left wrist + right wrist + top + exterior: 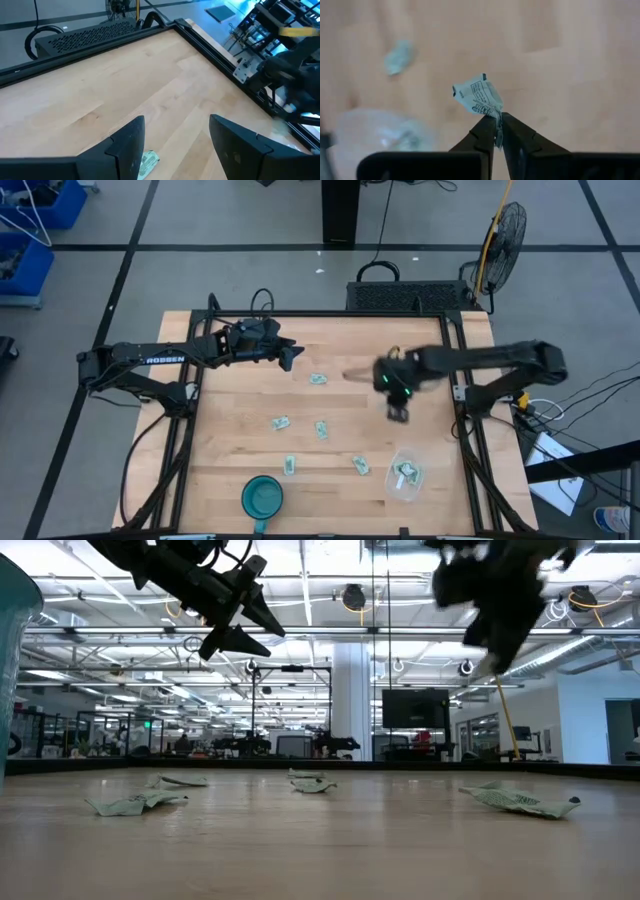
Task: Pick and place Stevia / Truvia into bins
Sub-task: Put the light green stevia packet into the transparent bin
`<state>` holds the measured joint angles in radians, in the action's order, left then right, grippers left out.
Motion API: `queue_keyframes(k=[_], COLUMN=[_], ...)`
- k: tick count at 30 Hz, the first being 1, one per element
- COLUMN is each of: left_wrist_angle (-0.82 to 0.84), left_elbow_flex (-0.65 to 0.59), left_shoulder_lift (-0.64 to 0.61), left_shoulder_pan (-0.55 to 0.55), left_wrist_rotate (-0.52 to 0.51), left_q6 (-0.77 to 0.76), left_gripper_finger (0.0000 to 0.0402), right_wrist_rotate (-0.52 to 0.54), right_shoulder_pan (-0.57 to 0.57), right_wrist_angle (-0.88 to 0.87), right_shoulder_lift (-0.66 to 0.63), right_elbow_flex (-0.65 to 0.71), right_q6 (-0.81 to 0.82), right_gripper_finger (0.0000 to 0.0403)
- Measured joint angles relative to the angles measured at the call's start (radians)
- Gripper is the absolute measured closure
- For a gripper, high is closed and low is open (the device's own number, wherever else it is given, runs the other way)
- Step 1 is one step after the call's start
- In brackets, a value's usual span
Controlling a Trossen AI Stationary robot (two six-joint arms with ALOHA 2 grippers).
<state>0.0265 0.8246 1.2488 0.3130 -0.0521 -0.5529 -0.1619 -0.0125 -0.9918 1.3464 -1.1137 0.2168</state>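
Pale wood makes up the tabletop (230, 450), framed by dark rails. The right pincer (498, 131) hangs above its right half, its two dark fingers pressed together on the corner of one Stevia / Truvia sachet (478, 96), which sticks out crumpled beyond the tips, clear of the wood below. From overhead the right pincer (398, 412) sits over bare wood, between the middle of the tabletop and the clear bin (405, 477) near the front right edge. That bin already has at least one sachet lying inside it; in the right wrist view it shows as a blurred transparent shape (375, 131) off to one side of the held sachet.

Five more sachets lie loose on the wood: one (318, 379) just in front of the left pincer, two (281, 423) and (322, 429) near the middle, and two (290, 465) and (361, 465) nearer the front, the last close beside the bin. A teal round bowl (262, 498) stands at the front edge, left of the bin and apart from it.

The left pincer (291, 356) is held above the rear left part of the tabletop with its fingers (127, 145) spread wide and nothing between them; the left wrist view catches one sachet (148, 162) on the wood just below them. From the low view both arms are raised well off the surface, with crumpled sachets (135, 803) scattered flat across it.
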Motion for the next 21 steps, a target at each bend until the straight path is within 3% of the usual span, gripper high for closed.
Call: queue_keyframes(k=[5,11,16,21], left_wrist_angle=[0.0,0.0,0.0,0.0], left_elbow_flex=[0.0,0.0,0.0,0.0], left_shoulder_lift=[0.0,0.0,0.0,0.0], left_shoulder_pan=[0.0,0.0,0.0,0.0], left_wrist_rotate=[0.0,0.0,0.0,0.0], left_q6=[0.0,0.0,0.001,0.005], left_gripper_finger=[0.0174,0.0174,0.0174,0.0174], right_wrist_rotate=[-0.001,-0.002,-0.079,-0.077], right_shoulder_pan=[0.259,0.475,0.571,0.597], right_wrist_angle=[0.075,0.17,0.181,0.18], right_shoulder_lift=[-0.036,-0.008,0.05,0.126], right_elbow_flex=[0.0,0.0,0.008,0.07], right_q6=[0.183,0.352,0.402,0.473], right_gripper_finger=[0.0381,0.0381,0.038,0.0375])
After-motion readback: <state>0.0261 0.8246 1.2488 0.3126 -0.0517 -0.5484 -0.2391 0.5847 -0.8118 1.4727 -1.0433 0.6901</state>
